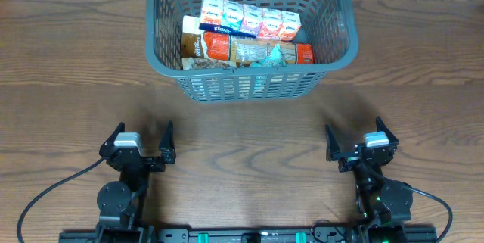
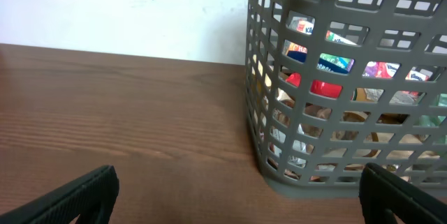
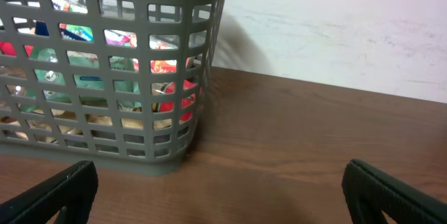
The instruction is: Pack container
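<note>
The container [image 1: 333,55], a large dark grey lattice basket, stands at the back middle of the wooden table. It holds several packets: a row of colourful tissue packs [image 1: 249,20] at the back and brown, orange and teal snack packets [image 1: 242,50] in front. The basket also shows in the left wrist view [image 2: 349,77] and in the right wrist view [image 3: 105,77]. My left gripper [image 1: 142,143] is open and empty near the front left, well short of the basket. My right gripper [image 1: 361,143] is open and empty near the front right. Both sets of jaws [image 2: 237,196] [image 3: 220,192] hover over bare wood.
A white wall [image 2: 126,11] rises behind the table's far edge. Black cables [image 1: 53,190] trail from the arm bases at the front edge.
</note>
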